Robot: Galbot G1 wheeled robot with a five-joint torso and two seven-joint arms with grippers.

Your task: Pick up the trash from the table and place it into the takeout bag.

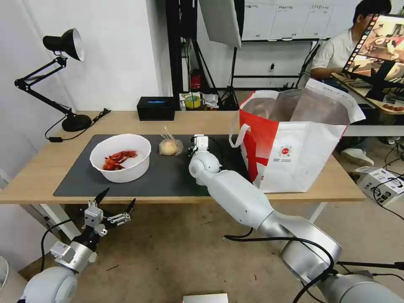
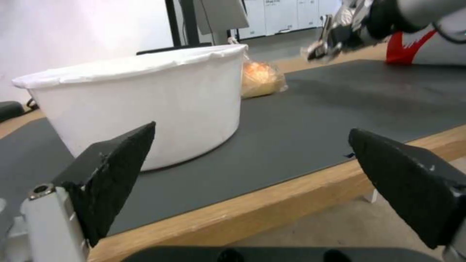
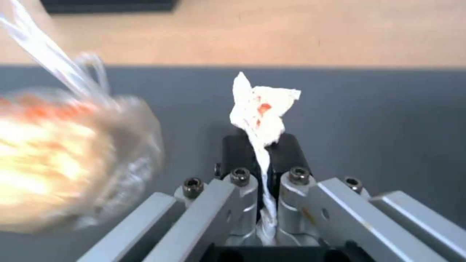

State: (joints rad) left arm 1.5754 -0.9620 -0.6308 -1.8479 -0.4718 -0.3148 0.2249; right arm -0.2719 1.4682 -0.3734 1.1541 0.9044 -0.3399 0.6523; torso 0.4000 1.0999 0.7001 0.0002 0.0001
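Crumpled white tissue [image 3: 262,109], pinched thinly in the closed right tool [image 3: 264,153] above the worktop [image 1: 126,122], could slip free; left tool [image 1: 113,202] gapes idle.

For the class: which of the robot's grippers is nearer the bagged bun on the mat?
Right. The right gripper, shut on a tissue, is just beside the bagged bun. The left gripper hangs open just in front of the table's front edge.
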